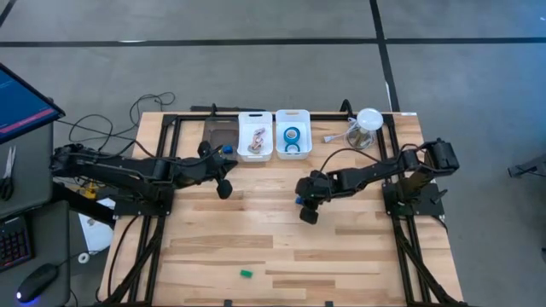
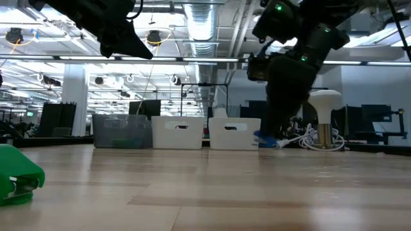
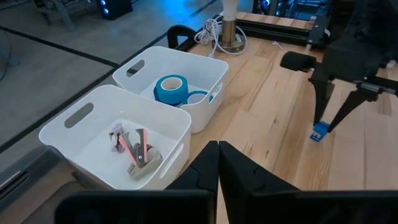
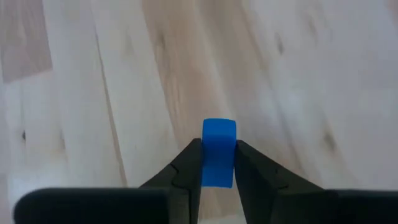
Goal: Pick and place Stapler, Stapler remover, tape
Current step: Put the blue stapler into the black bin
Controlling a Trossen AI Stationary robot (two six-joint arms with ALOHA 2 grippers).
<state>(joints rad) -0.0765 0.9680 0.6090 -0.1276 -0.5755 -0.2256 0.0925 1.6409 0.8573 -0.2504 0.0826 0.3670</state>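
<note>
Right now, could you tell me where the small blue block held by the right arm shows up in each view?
High view: blue block just right of centre, at the right pincer.
Low view: right of centre, low on the table, right of the white bins.
Left wrist view: far right, at the other arm's fingertips.
Right wrist view: centre, clamped between the fingers.
Shared landmark: the white bin with tape.

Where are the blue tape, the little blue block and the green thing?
tape [image 3: 170, 89], left wrist view, roll's outer side.
blue block [image 4: 218, 151], right wrist view, its front face.
green thing [image 2: 17, 174], low view, its body.
</note>
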